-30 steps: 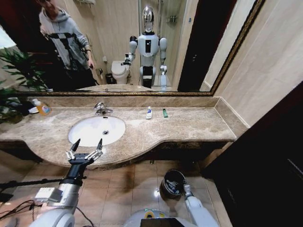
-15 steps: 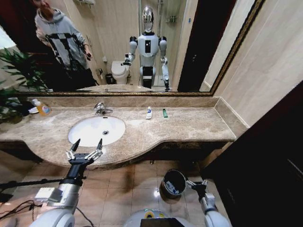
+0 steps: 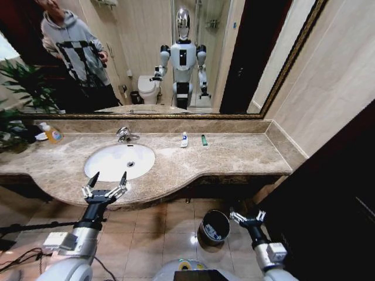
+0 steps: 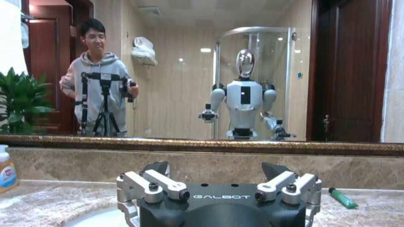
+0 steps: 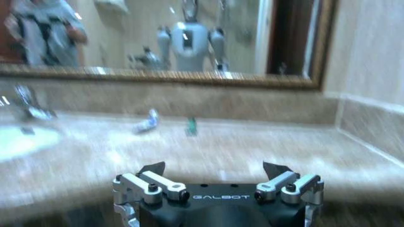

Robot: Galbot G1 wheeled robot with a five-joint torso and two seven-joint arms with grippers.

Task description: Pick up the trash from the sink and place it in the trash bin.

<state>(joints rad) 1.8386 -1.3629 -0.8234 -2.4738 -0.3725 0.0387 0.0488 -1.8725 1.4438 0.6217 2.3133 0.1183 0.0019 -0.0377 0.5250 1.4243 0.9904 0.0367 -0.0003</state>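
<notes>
The white oval sink (image 3: 111, 165) is set into the brown marble counter, with its chrome faucet (image 3: 124, 134) behind it. A white tube with blue marks (image 3: 184, 139) and a green tube (image 3: 204, 140) lie on the counter to the right of the basin, near the back wall. The right wrist view shows the same white tube (image 5: 146, 123) and green tube (image 5: 190, 126). The dark trash bin (image 3: 205, 220) stands on the floor below the counter, with something pale inside. My left gripper (image 3: 105, 182) hovers open at the counter's front edge before the sink. My right gripper (image 3: 248, 217) is open, just right of the bin.
An amber soap bottle (image 3: 53, 134) and a leafy plant (image 3: 20, 88) stand at the counter's left end. A dark wooden panel (image 3: 328, 199) closes off the right side. Cables lie on the tiled floor (image 3: 164, 225) at the lower left.
My right arm has lifted away from the bin's mouth and swung to the bin's right. The left arm has stayed where it was.
</notes>
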